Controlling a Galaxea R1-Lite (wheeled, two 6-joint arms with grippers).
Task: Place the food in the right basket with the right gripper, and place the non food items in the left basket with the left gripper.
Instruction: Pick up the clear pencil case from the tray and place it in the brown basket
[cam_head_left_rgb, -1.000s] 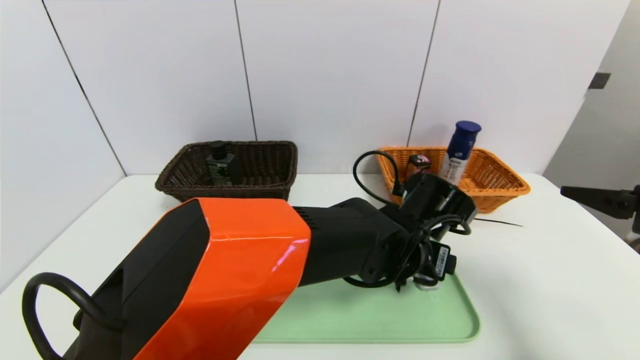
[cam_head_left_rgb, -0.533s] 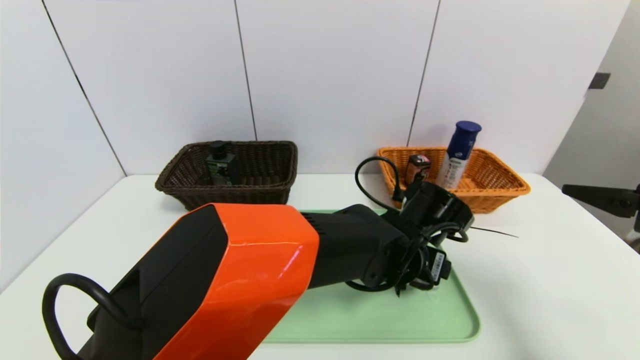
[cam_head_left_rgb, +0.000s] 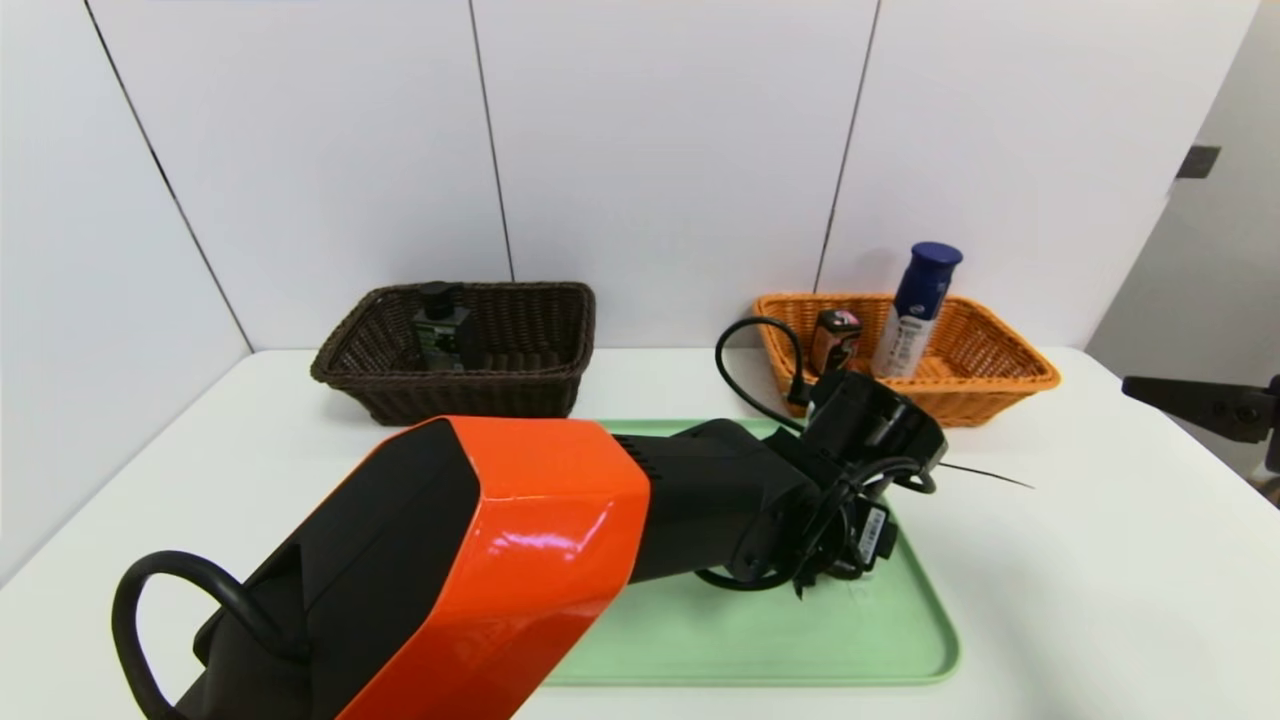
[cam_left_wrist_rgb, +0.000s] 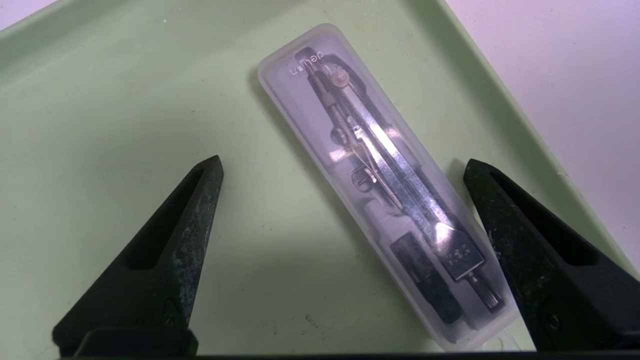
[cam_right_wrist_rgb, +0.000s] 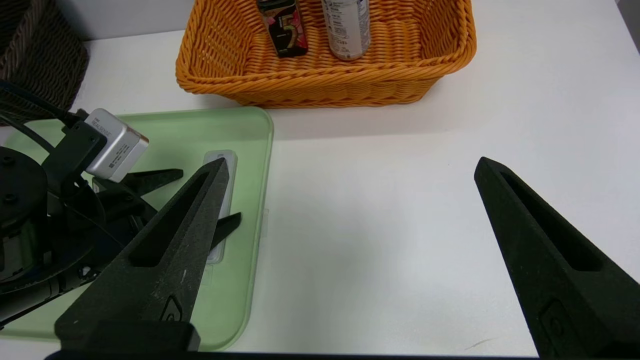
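Below, the left jaws (cam_left_wrist_rgb: 343, 159) stand spread over the green tray (cam_head_left_rgb: 760, 640) on a white table (cam_head_left_rgb: 1080, 560) near pale wall panels (cam_head_left_rgb: 660, 150).

- A pale green tray (cam_head_left_rgb: 760, 640) with rounded corners and a low raised rim, lying flat on the table; small dark specks and a smudge mark its floor.
- A white table (cam_head_left_rgb: 1060, 590) under the tray, with a faint scuff (cam_right_wrist_rgb: 481, 344) on its surface.
- White wall panels (cam_head_left_rgb: 680, 150) standing upright behind the table, parted by thin dark seams.
- A grey wall (cam_head_left_rgb: 1215, 260) beyond the panels, at the far right of the head view.
- A small dark block (cam_head_left_rgb: 1198, 161) up near the grey wall's edge.
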